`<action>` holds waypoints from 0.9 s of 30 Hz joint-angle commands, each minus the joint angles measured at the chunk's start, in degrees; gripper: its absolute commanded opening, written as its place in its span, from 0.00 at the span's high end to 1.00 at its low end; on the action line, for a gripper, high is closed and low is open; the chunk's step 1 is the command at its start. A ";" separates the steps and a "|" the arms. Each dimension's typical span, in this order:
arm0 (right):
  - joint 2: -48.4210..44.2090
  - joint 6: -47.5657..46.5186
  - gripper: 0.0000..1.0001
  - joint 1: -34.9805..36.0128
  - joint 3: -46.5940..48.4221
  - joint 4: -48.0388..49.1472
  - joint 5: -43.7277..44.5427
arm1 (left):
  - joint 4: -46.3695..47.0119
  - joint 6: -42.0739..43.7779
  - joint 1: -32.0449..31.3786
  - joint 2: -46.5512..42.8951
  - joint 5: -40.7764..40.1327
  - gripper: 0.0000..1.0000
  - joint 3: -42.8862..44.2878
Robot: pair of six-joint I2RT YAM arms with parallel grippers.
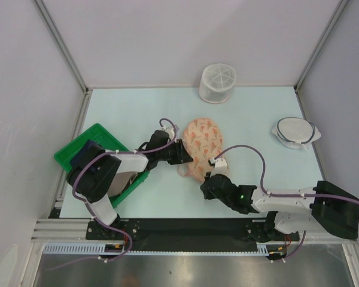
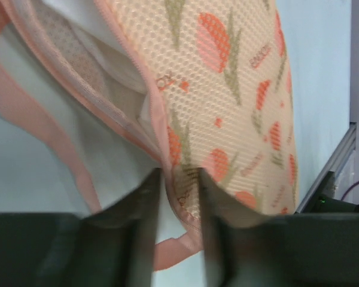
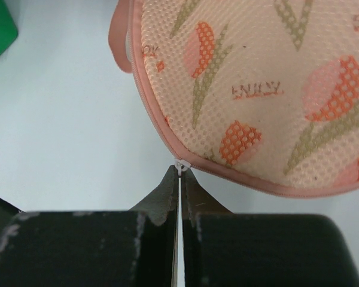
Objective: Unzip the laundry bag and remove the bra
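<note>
The peach laundry bag (image 1: 204, 142) with orange-red print lies mid-table, and its zip is partly undone on the left side (image 2: 128, 113). Whitish cloth (image 2: 116, 63) shows inside that gap; I cannot tell whether it is the bra. My left gripper (image 1: 183, 154) (image 2: 179, 176) sits at the bag's left edge. Its jaws stand slightly apart with the pink-edged rim (image 2: 188, 203) between them, resting against the right finger. My right gripper (image 1: 217, 170) (image 3: 180, 172) is at the bag's near edge, shut on the small white zip pull (image 3: 180, 162).
A green tray (image 1: 78, 149) holding cloth lies under the left arm at the table's left. A white mesh cylinder (image 1: 217, 82) stands at the back. A flat white mesh disc (image 1: 294, 133) lies at the right. A pink loop strap (image 2: 45, 122) trails from the bag.
</note>
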 commanded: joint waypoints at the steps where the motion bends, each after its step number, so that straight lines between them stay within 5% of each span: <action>1: 4.51 -1.82 1.00 0.76 4.59 5.74 -2.44 | -1.70 3.79 0.89 -2.34 -3.49 0.52 1.56; 2: 5.48 -2.17 1.00 0.76 5.30 6.27 -2.71 | -3.19 4.23 0.97 -4.61 -4.28 0.42 0.86; 7: 10.66 -5.69 1.00 0.76 9.34 8.47 -4.47 | -7.94 6.16 0.97 -12.44 -11.57 0.27 -2.66; 16: 17.35 -9.12 1.00 0.32 15.41 12.07 -7.28 | -10.06 3.36 0.62 -26.06 -12.82 0.27 -12.85; 27: 20.87 -9.82 1.00 0.32 17.87 13.30 -9.92 | -5.93 -2.53 -2.72 -29.51 -13.69 0.34 -18.39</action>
